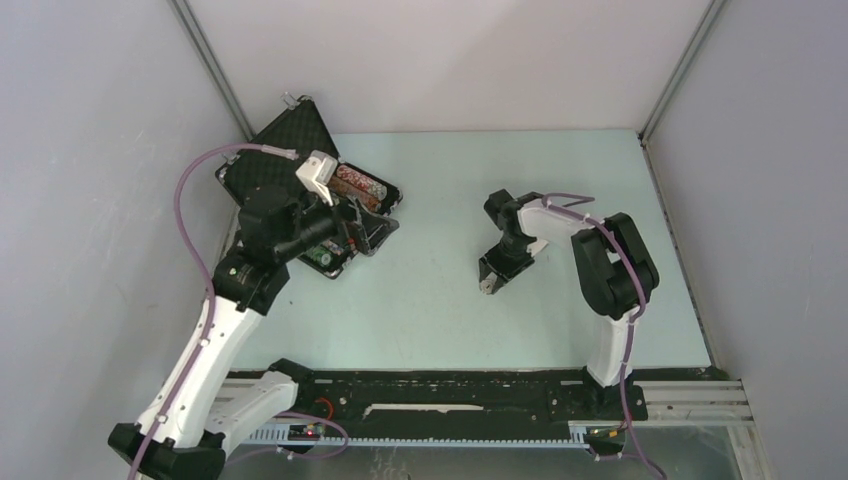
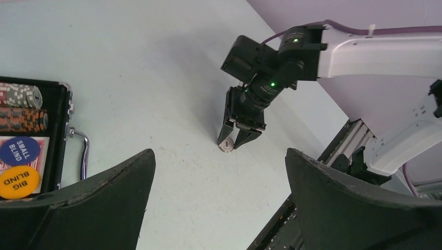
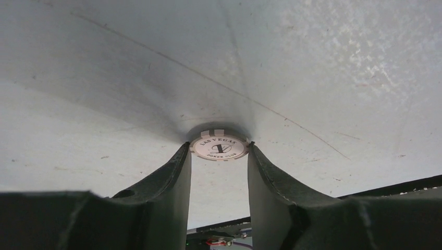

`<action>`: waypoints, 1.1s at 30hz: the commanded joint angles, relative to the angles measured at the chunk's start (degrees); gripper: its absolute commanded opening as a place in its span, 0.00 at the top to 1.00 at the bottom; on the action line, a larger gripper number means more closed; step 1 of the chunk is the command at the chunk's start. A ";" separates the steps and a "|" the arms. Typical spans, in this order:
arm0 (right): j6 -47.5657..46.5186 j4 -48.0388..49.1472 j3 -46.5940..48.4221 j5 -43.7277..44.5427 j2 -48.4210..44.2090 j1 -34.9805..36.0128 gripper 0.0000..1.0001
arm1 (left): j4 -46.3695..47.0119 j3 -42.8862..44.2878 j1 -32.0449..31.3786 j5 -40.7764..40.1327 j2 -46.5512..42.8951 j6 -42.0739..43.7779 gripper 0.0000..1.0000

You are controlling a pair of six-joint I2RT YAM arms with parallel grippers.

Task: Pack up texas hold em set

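Right tool [image 2: 230,144], chip [image 3: 219,147] face toward wrist

Bare table [image 2: 156,99] between case [image 2: 63,127] and chip [image 2: 226,145]

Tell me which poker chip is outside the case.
The white chip marked 1, pinched in the right claw against the table. The other chips seen lie in rows inside the open case.
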 commanded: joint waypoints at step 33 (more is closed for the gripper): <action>7.28 9.13 4.49 -7.47 -13.65 5.92 0.74 | 58.01 -26.99 -7.07 4.85 37.33 -38.06 0.35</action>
